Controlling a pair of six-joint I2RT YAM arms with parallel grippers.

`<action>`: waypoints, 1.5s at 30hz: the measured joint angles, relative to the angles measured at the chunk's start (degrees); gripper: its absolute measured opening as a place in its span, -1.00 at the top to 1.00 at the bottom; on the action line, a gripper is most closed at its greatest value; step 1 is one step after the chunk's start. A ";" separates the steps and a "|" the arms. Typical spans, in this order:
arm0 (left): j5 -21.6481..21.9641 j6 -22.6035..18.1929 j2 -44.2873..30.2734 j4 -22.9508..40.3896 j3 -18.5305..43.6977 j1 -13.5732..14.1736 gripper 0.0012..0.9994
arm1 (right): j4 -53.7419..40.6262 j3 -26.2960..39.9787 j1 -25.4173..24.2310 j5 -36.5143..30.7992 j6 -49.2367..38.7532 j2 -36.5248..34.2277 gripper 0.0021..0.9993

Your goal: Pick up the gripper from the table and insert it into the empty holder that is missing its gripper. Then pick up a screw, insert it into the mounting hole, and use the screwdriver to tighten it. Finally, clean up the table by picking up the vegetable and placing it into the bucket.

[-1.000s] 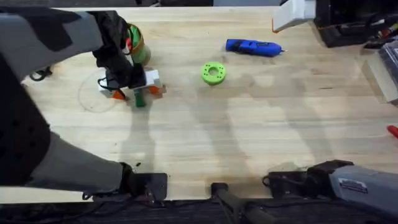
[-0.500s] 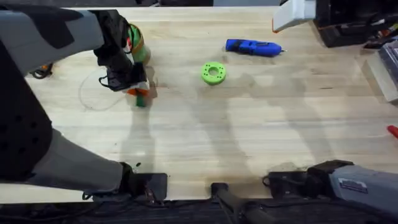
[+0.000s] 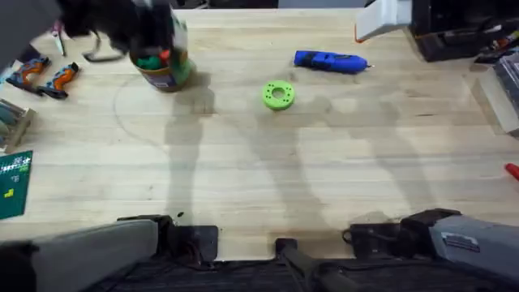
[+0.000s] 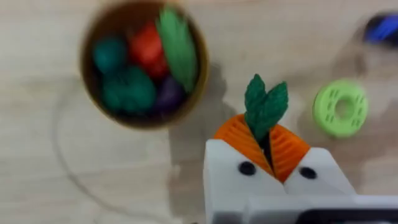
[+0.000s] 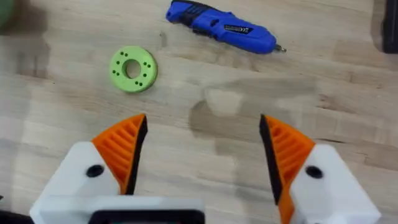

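My left gripper (image 4: pixel 264 134) is shut on the vegetable (image 4: pixel 266 102), whose green leaves stick out from between the orange pads. It hangs beside and above the tan bucket (image 4: pixel 144 62), which holds green and red toy vegetables. From overhead the left arm is a dark blur over the bucket (image 3: pixel 166 73) at the back left. My right gripper (image 5: pixel 202 155) is open with nothing between its fingers, above bare table. The blue screwdriver (image 3: pixel 328 62) lies at the back, also visible as the screwdriver (image 5: pixel 221 25). The loose gripper, the empty holder and the screw are out of view.
A flat green ring (image 3: pixel 278 95) lies mid-table, right of the bucket. Orange-handled pliers (image 3: pixel 45 75) and a green board (image 3: pixel 15 185) sit at the left edge. A white finger of my right gripper with an orange tip (image 3: pixel 381 18) and dark equipment are at the back right.
The left arm lifted the vegetable off the table in front of the bucket and carried it back and up over the bucket. The right arm has stayed put.
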State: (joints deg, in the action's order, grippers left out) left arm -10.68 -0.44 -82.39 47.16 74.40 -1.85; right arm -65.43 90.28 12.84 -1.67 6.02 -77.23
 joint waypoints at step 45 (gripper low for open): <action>9.19 7.79 -10.23 2.19 5.95 -5.05 -0.97 | 0.08 0.00 0.00 0.00 0.00 0.00 -0.99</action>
State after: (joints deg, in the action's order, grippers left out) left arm -1.49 7.35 -92.62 49.36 80.35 -6.90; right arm -65.34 90.28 12.84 -1.67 6.02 -77.23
